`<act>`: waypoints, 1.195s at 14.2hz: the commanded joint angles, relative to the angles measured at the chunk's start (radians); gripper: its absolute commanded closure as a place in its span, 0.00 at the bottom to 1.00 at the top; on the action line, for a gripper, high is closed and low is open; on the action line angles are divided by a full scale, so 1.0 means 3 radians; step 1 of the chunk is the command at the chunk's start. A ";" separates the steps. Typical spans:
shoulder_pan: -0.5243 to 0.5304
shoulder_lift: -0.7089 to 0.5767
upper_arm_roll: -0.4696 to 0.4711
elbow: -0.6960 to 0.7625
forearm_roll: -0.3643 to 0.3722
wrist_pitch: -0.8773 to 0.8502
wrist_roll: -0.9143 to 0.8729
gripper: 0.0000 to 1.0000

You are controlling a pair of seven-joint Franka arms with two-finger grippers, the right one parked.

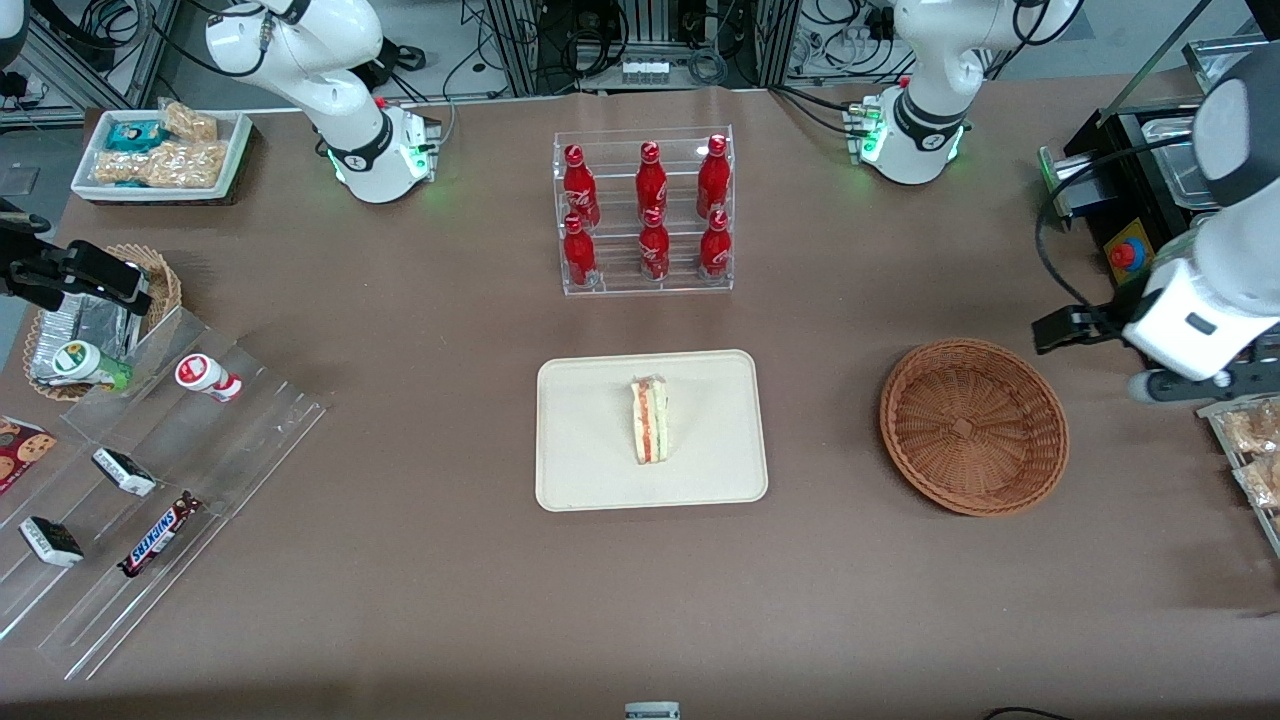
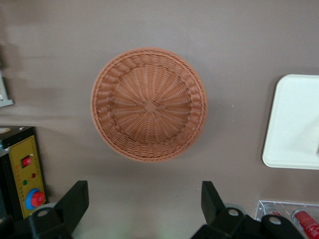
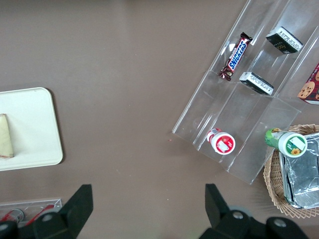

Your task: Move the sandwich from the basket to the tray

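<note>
The sandwich [image 1: 651,420], a pale wedge with a red and green filling stripe, lies on the cream tray [image 1: 590,470] in the middle of the table. The round wicker basket [image 1: 973,425] stands empty beside the tray, toward the working arm's end. My gripper [image 1: 1065,330] hangs above the table just off the basket's rim, farther from the front camera than the basket. The left wrist view looks down on the empty basket [image 2: 149,104] and a corner of the tray [image 2: 294,124]; the gripper [image 2: 143,191] is open with nothing between its fingers.
A clear rack of red cola bottles [image 1: 645,212] stands farther from the front camera than the tray. Stepped acrylic racks with snacks [image 1: 150,480], a small foil-filled wicker basket [image 1: 90,320] and a white snack bin [image 1: 160,150] sit toward the parked arm's end. A control box [image 2: 22,174] lies near my gripper.
</note>
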 commanded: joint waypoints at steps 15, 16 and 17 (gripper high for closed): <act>0.0009 -0.0570 0.0134 -0.0714 -0.0105 0.0276 0.0070 0.00; 0.0009 -0.0606 0.0134 -0.0776 -0.0105 0.0317 0.0070 0.00; 0.0009 -0.0616 0.0134 -0.0792 -0.0105 0.0323 0.0070 0.00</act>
